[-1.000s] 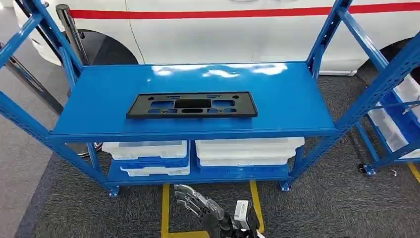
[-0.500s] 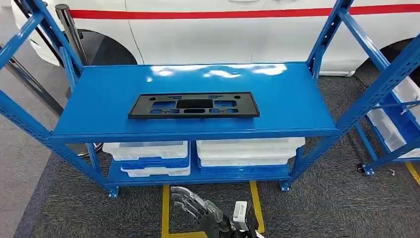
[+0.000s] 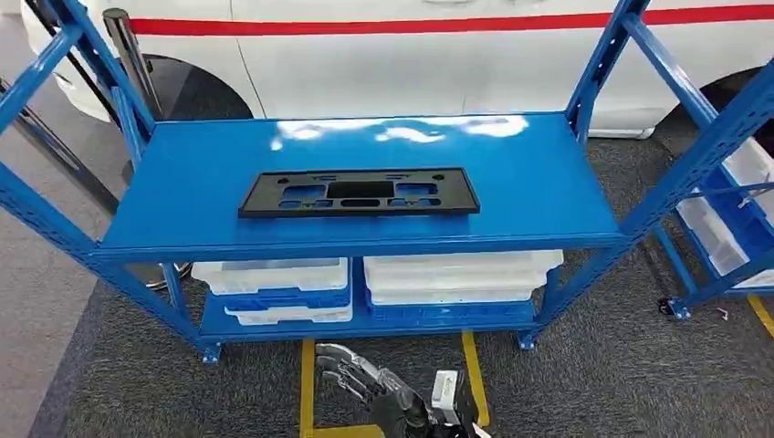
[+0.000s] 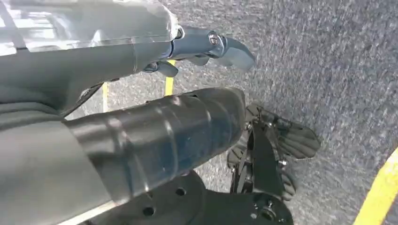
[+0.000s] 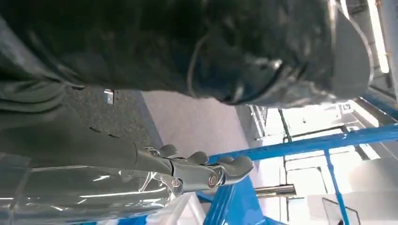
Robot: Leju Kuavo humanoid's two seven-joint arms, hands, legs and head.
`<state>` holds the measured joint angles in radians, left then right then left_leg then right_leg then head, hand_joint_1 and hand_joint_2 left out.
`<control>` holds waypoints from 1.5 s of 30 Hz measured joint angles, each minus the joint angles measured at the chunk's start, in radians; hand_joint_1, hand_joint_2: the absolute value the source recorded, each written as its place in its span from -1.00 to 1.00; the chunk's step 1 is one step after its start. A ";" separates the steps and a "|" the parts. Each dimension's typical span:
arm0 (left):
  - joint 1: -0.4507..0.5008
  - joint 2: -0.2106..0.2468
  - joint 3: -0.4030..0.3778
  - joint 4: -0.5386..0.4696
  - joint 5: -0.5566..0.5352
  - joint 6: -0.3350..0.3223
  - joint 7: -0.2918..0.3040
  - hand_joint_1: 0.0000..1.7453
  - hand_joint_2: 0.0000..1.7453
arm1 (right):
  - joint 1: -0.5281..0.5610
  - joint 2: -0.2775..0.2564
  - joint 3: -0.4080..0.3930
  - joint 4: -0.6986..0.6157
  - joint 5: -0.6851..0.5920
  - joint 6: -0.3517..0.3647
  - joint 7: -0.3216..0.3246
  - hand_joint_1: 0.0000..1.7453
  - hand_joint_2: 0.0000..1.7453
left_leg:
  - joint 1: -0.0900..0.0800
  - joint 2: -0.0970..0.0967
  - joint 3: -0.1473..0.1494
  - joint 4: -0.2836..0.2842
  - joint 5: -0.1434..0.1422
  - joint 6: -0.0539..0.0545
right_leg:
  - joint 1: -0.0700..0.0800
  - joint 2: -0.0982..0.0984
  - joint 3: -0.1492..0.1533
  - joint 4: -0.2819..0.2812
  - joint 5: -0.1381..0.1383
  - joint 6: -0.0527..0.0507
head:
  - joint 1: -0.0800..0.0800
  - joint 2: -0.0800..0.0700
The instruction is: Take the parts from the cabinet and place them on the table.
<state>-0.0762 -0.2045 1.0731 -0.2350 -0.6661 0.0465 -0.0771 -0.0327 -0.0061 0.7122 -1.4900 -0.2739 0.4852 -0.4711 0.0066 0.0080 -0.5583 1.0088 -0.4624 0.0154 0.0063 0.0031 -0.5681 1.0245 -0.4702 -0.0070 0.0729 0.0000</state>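
One flat black plastic panel with rectangular cut-outs point(image 3: 359, 192) lies lengthwise near the middle of the upper shelf of the blue steel cabinet point(image 3: 548, 196), untouched. White and blue plastic trays point(image 3: 461, 276) are stacked on the lower shelf, and a white vehicle with a red stripe point(image 3: 411, 55) stands behind the cabinet. One robot hand point(image 3: 360, 374) shows low in the head view, over the grey carpet floor point(image 3: 602, 374) beside yellow floor tape point(image 3: 306, 383), well below the panel; its fingers are apart and hold nothing. In the left wrist view the left hand point(image 4: 206, 47) hangs over the carpet with fingers uncurled and empty. In the right wrist view the right hand point(image 5: 206, 171) also holds nothing, fingers loosely extended near a blue cabinet post.
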 joint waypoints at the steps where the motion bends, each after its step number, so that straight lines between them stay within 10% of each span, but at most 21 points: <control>1: -0.001 0.000 0.000 0.000 0.000 -0.002 0.000 -1.00 -1.00 | 0.000 0.000 0.000 -0.001 0.000 0.000 0.000 -1.00 -1.00 | -0.005 0.001 0.002 0.000 -0.002 -0.007 | -0.011 0.002 0.005 -0.012 0.006 -0.009 | -0.001 0.000; 7: 0.003 0.000 0.001 0.001 0.001 -0.002 0.000 -1.00 -1.00 | 0.000 -0.003 0.005 -0.003 0.003 0.005 -0.002 -1.00 -1.00 | 0.006 -0.002 -0.153 0.318 -0.143 -0.027 | -0.014 -0.004 0.010 -0.020 0.006 -0.022 | -0.004 0.000; 11: 0.002 0.003 0.002 0.001 0.001 -0.002 -0.001 -1.00 -1.00 | 0.000 -0.003 0.007 -0.003 0.003 0.007 -0.002 -1.00 -1.00 | 0.011 -0.002 -0.020 0.036 0.017 -0.024 | -0.017 0.001 0.024 -0.014 -0.006 -0.010 | -0.004 0.000; 17: 0.004 0.003 0.004 0.001 0.000 -0.003 -0.001 -1.00 -1.00 | -0.001 -0.005 0.010 -0.005 0.004 0.009 -0.005 -1.00 -1.00 | 0.008 -0.005 0.010 -0.006 -0.008 0.018 | -0.015 0.001 0.022 0.017 -0.015 0.026 | -0.003 0.000; 22: 0.002 0.003 0.004 0.001 0.000 -0.006 -0.001 -1.00 -1.00 | 0.001 -0.009 0.010 -0.008 0.004 0.009 -0.006 -1.00 -1.00 | 0.003 -0.005 0.026 -0.004 -0.024 0.029 | -0.018 0.000 -0.164 0.313 -0.130 0.036 | -0.002 0.000; 24: 0.003 0.003 0.004 0.001 0.000 -0.009 -0.001 -1.00 -1.00 | 0.001 -0.011 0.010 -0.008 0.004 0.009 -0.006 -1.00 -1.00 | 0.001 -0.007 0.044 -0.005 -0.037 0.028 | -0.016 0.000 -0.151 0.241 -0.058 0.032 | -0.002 0.000; 26: 0.003 0.003 0.004 0.001 0.000 -0.011 -0.001 -1.00 -1.00 | 0.001 -0.011 0.011 -0.008 0.004 0.009 -0.006 -1.00 -1.00 | 0.000 -0.007 0.070 -0.006 -0.054 0.023 | -0.007 0.000 -0.075 0.055 0.059 0.009 | -0.002 0.000; 28: 0.001 0.000 0.004 0.003 0.000 -0.012 -0.001 -1.00 -1.00 | 0.000 -0.013 0.011 -0.009 0.005 0.009 -0.006 -1.00 -1.00 | -0.001 -0.010 0.077 -0.007 -0.064 0.013 | 0.006 -0.004 -0.065 0.008 0.016 0.000 | -0.003 0.000; 32: 0.000 0.002 0.004 0.003 0.000 -0.012 0.000 -1.00 -1.00 | 0.004 -0.014 0.012 -0.012 0.005 0.009 -0.006 -1.00 -1.00 | -0.002 -0.005 0.083 0.022 -0.069 -0.007 | -0.007 0.002 -0.029 -0.007 0.038 -0.021 | -0.004 0.000; 34: -0.002 0.002 0.004 0.003 0.000 -0.013 -0.001 -1.00 -1.00 | 0.000 -0.014 0.013 -0.013 0.005 0.009 -0.006 -1.00 -1.00 | 0.001 -0.008 0.031 0.129 -0.085 -0.016 | -0.007 -0.002 -0.011 -0.013 0.028 -0.031 | -0.009 0.000; 37: -0.001 0.002 0.004 0.003 0.000 -0.014 -0.001 -1.00 -1.00 | 0.002 -0.016 0.016 -0.013 0.006 0.010 -0.006 -1.00 -1.00 | 0.005 -0.007 -0.088 0.287 -0.183 -0.033 | -0.007 -0.002 0.003 -0.011 0.014 -0.034 | -0.008 0.000; 39: 0.003 0.003 0.005 0.003 0.000 -0.014 -0.003 -1.00 -1.00 | 0.002 -0.017 0.017 -0.013 0.006 0.010 -0.006 -1.00 -1.00 | 0.008 -0.007 -0.097 0.244 -0.145 -0.035 | -0.008 0.005 0.016 -0.009 0.002 -0.032 | -0.008 0.000; 42: 0.005 0.004 0.005 0.003 -0.002 -0.015 -0.007 -1.00 -1.00 | 0.002 -0.017 0.018 -0.012 0.006 0.012 -0.006 -1.00 -1.00 | 0.008 -0.007 -0.043 0.024 0.034 -0.024 | -0.010 0.006 0.036 -0.001 -0.025 -0.018 | -0.008 0.000; 43: 0.003 0.004 0.006 0.003 -0.002 -0.015 -0.008 -1.00 -1.00 | 0.001 -0.018 0.019 -0.011 0.006 0.012 -0.006 -1.00 -1.00 | -0.001 -0.007 -0.057 0.024 -0.006 -0.019 | -0.006 0.006 0.037 0.004 -0.027 -0.013 | -0.008 0.000; 45: 0.001 0.004 0.006 0.003 -0.003 -0.015 -0.011 -1.00 -1.00 | 0.002 -0.018 0.020 -0.010 0.006 0.013 -0.006 -1.00 -1.00 | -0.002 -0.007 -0.051 0.028 0.025 -0.002 | -0.005 0.006 0.030 0.004 -0.034 -0.001 | -0.009 0.000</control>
<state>-0.0752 -0.2007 1.0788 -0.2316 -0.6687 0.0313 -0.0881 -0.0309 -0.0240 0.7321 -1.5000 -0.2678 0.4986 -0.4768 0.0048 0.0010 -0.6098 1.0368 -0.4376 0.0138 0.0008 0.0091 -0.5377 1.0286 -0.5042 -0.0082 0.0637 0.0000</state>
